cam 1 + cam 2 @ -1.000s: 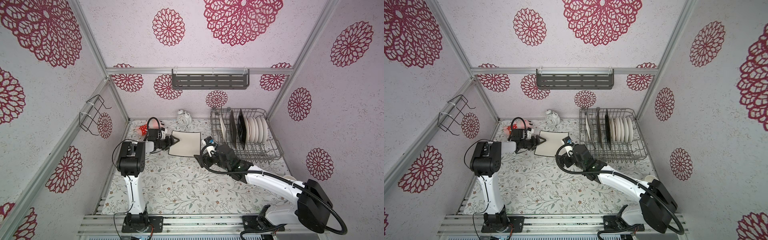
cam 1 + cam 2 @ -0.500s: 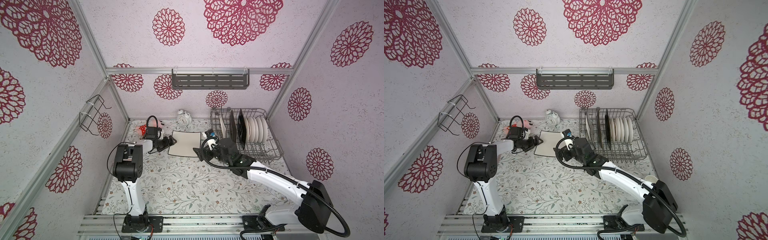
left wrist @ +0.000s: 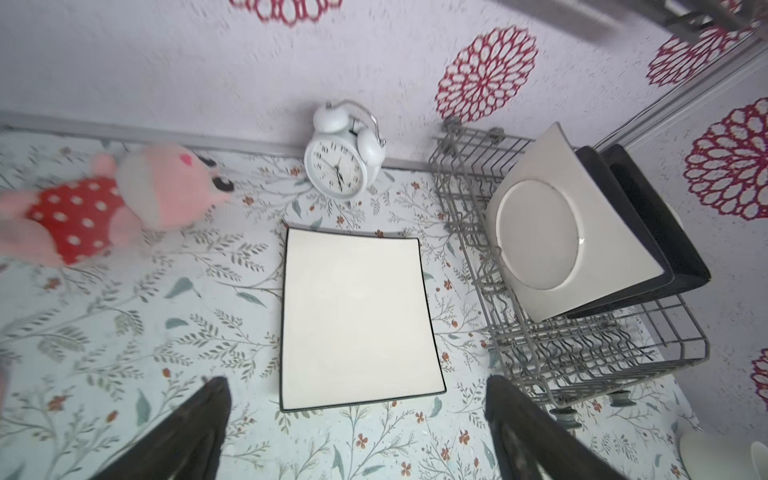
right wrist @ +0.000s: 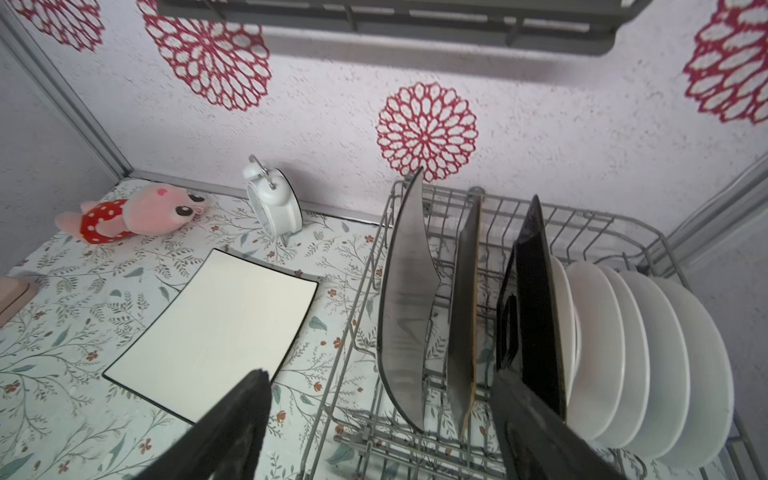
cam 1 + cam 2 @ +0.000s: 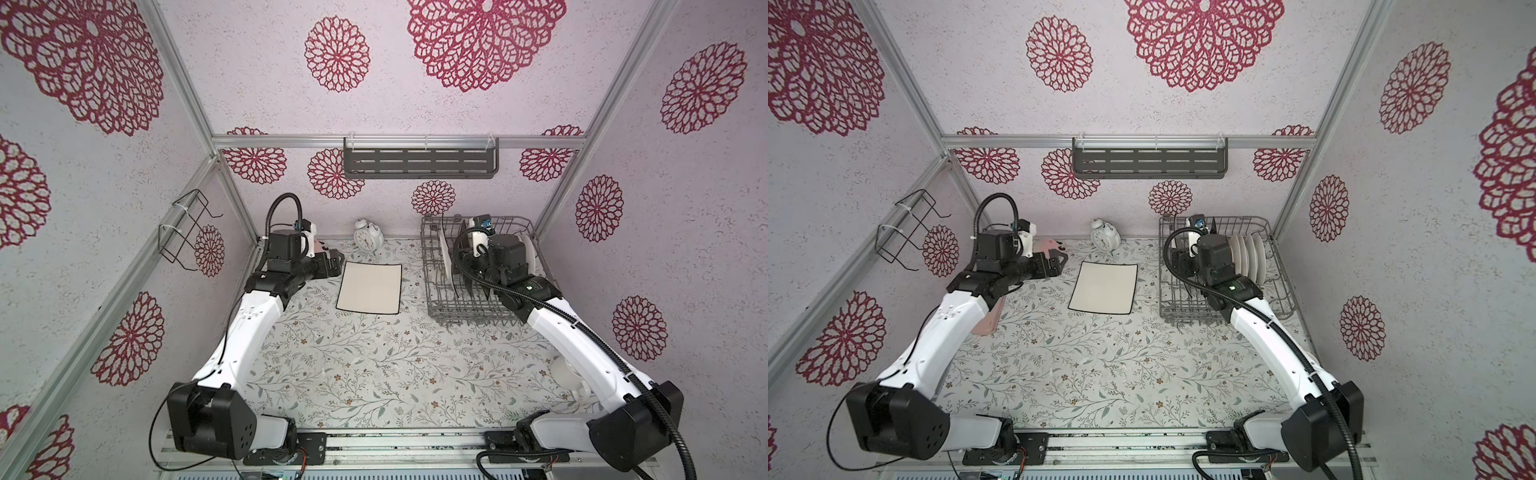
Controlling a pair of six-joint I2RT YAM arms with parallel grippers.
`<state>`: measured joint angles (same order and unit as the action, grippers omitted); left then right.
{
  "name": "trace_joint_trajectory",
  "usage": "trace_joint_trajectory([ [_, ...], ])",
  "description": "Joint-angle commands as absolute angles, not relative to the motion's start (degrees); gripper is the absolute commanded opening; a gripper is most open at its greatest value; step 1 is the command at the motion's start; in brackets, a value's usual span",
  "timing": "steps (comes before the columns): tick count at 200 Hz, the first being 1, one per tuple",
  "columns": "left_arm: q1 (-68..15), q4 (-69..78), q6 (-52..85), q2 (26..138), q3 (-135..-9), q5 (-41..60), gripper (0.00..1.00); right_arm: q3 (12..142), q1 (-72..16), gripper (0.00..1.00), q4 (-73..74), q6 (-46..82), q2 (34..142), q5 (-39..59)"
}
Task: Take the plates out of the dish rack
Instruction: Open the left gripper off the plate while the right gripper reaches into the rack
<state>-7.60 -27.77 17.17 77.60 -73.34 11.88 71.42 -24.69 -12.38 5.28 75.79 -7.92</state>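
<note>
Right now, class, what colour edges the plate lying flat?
Black; the plate shows best in the left wrist view.

Dish rack (image 5: pixel 457 311): one.
Square plates (image 4: pixel 405 299): three, standing in the dish rack.
Round white plates (image 4: pixel 665 353): five in the dish rack; they overlap, so the count is not certain.
Square plate (image 5: pixel 369 286): one, lying flat on the worktop (image 5: pixel 353 365) just left of the dish rack.
Alarm clock (image 5: pixel 368 239): one, left of the dish rack.
Plush toy (image 3: pixel 104 208): one, farther left of the dish rack than the clock.
Slotted shelf (image 5: pixel 419 164): one, on the wall above the dish rack.
Wire holder (image 5: pixel 183 230): one, on the side wall far left of the dish rack.
</note>
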Motion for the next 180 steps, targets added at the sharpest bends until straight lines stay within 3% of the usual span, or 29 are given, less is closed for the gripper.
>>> trace_joint_trajectory([
  [1,-7.4,-33.2,13.5,74.8,-73.1,11.2,0.97,70.5,-23.5,0.85,-13.1,7.8,77.0,-3.5],
  [91,-8.4,-31.4,16.0,63.2,-66.2,15.2,0.97,70.6,-21.1,0.84,-10.7,6.5,84.7,0.0],
  [180,-9.6,-31.8,12.4,58.0,-64.6,18.1,0.97,66.2,-21.6,0.73,-1.7,5.1,90.0,-4.2],
])
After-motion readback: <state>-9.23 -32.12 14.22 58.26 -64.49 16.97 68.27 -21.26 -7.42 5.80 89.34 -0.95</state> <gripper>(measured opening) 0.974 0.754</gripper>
